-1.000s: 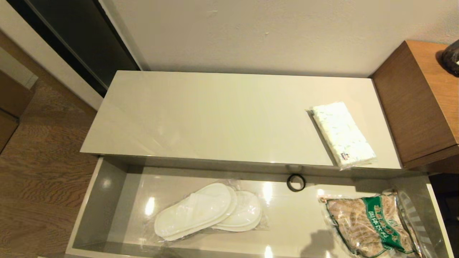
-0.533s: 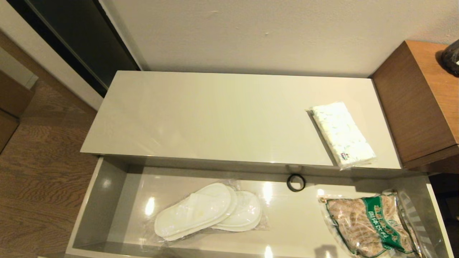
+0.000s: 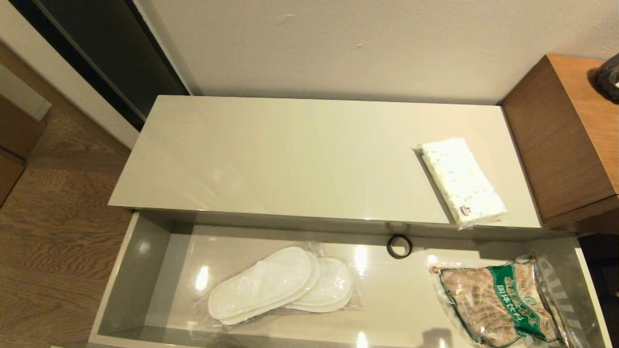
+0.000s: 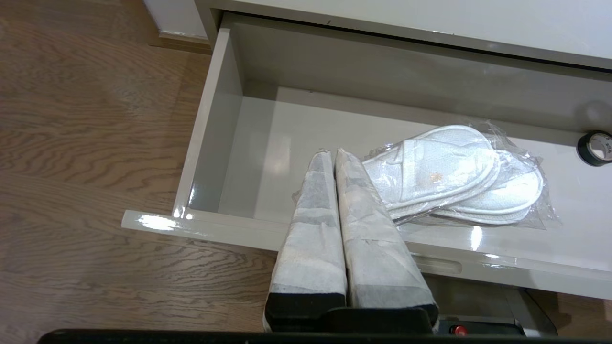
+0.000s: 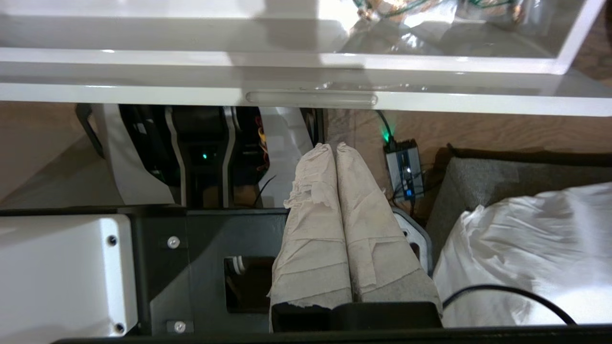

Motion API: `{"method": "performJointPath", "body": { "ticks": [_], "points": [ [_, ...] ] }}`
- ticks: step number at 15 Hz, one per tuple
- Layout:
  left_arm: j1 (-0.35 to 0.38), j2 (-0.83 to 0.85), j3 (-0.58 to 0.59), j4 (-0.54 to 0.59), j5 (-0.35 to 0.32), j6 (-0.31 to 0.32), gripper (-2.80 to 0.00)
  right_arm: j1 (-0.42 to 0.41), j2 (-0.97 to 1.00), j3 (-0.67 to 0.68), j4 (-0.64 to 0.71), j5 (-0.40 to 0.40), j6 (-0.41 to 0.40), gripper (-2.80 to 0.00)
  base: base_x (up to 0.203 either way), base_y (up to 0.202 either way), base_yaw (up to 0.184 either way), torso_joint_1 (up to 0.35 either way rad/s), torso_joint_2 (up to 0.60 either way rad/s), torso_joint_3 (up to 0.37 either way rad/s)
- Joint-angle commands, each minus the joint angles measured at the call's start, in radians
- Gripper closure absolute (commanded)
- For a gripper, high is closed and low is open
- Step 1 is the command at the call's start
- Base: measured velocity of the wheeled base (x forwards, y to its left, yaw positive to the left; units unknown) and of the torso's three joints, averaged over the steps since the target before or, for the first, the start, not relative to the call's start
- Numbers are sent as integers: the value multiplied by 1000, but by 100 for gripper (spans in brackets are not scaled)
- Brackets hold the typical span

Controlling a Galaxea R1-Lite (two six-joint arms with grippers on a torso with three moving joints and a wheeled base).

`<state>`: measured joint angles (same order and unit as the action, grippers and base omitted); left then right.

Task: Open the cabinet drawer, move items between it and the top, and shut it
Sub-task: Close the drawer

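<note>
The cabinet drawer stands pulled out below the cream top. The wrapped white slippers lie in the drawer's left half, seen again as the slippers in the left wrist view. On the right end of the top lies the tissue pack. Neither gripper shows in the head view. My left gripper is shut and empty, hovering above the drawer front, just left of the slippers. My right gripper is shut and empty, held low in front of the drawer front, over the robot base.
A brown snack bag with a green band fills the drawer's right end. A small black ring lies by the drawer's back wall. The taller brown wooden unit stands to the right. Wood floor lies to the left.
A dark shadow at the drawer's front edge, left of the snack bag, has shrunk and dropped almost out of view. Nothing else has moved.
</note>
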<state>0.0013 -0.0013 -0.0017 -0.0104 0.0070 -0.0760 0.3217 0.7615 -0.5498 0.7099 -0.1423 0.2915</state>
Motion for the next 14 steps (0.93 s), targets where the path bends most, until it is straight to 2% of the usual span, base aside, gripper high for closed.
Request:
{"method": "performJointPath", "body": {
  "ticks": [1,4,9,12,14],
  "points": [
    [0,1,0,0,1,-1,0,0,59,39,-35,0,2,0,0,0,0,0,0,0],
    [0,1,0,0,0,-1,0,2,99,84,-103,1,2,0,0,0,0,0,0,0],
    [0,1,0,0,0,-1,0,1,104,197,-119,33,7,0,0,0,0,0,0,0],
    [0,1,0,0,-1,-1,0,-1,137,341,-236,34,43,0,0,0,0,0,0,0],
    [0,1,0,0,0,-1,0,-5,190,366,-295,34,84,0,0,0,0,0,0,0]
  ]
}}
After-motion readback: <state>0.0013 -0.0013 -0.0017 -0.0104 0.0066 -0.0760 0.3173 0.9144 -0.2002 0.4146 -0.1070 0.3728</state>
